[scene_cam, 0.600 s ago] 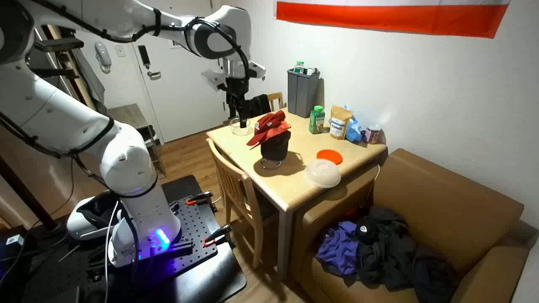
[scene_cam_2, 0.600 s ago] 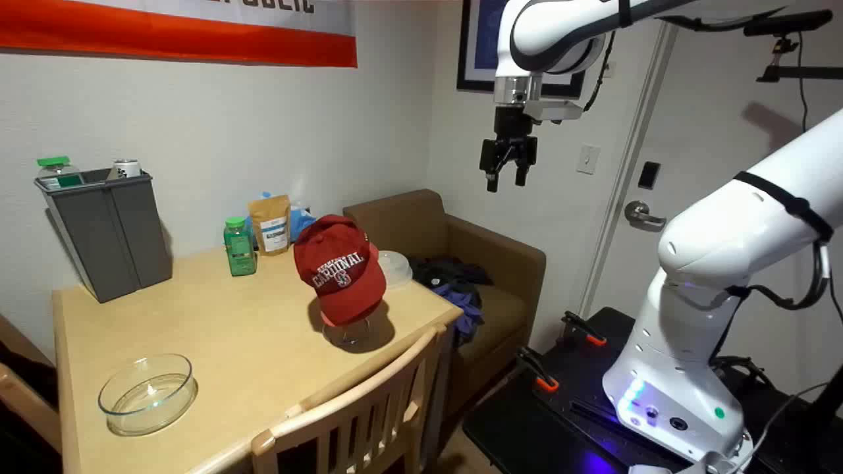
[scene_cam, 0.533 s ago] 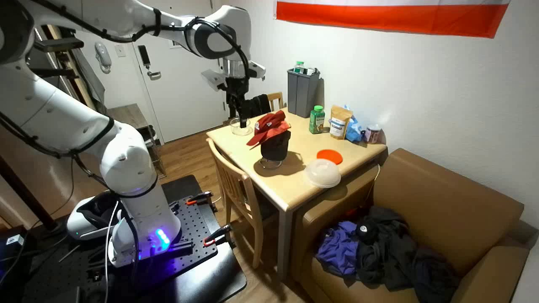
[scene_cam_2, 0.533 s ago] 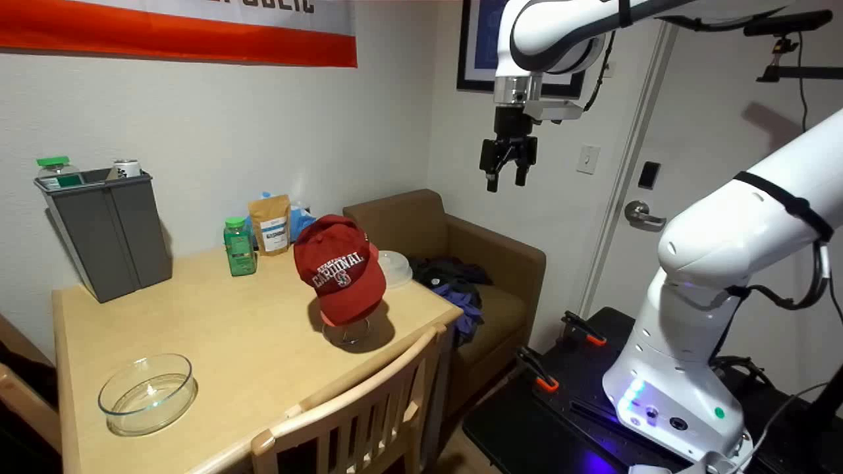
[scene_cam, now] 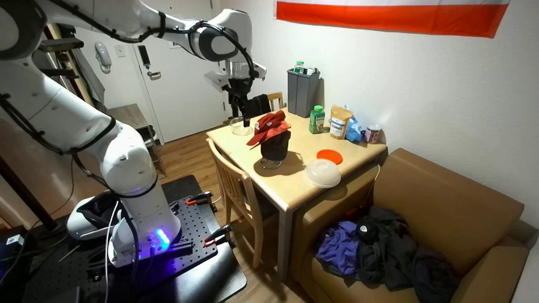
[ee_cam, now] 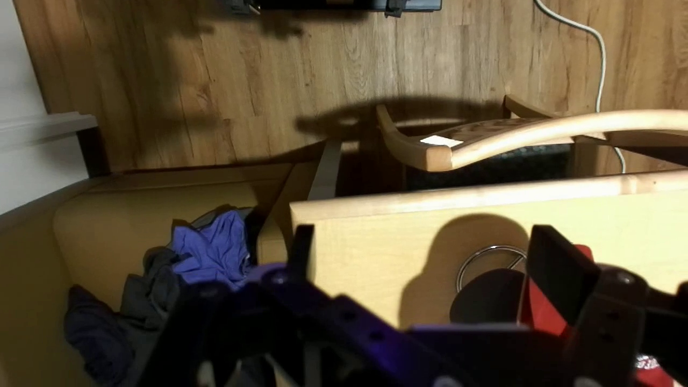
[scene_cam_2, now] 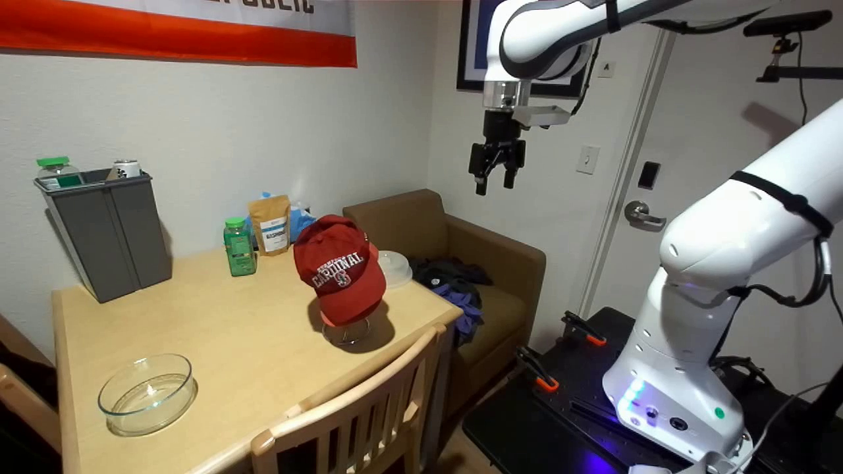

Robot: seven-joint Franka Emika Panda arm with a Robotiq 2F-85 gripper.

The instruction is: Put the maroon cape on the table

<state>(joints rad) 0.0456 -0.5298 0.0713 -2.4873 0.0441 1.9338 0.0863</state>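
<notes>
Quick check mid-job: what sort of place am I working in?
Looks like a home, probably a dining corner: a table with a wooden chair beside it, and a brown couch with clothes heaped on its seat.

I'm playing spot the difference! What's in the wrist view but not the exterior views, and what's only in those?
Only the wrist view: most of the wooden floor in front of the brown sofa, and the long curve of a white cable.

Only the exterior views: the glass bowl, grey bin, brown pouch, red-and-white banner and robot's white base.

Both: spread fingers, wooden table, wooden chair, purple clothing and the stacked caps, partly hidden in the wrist view.
</notes>
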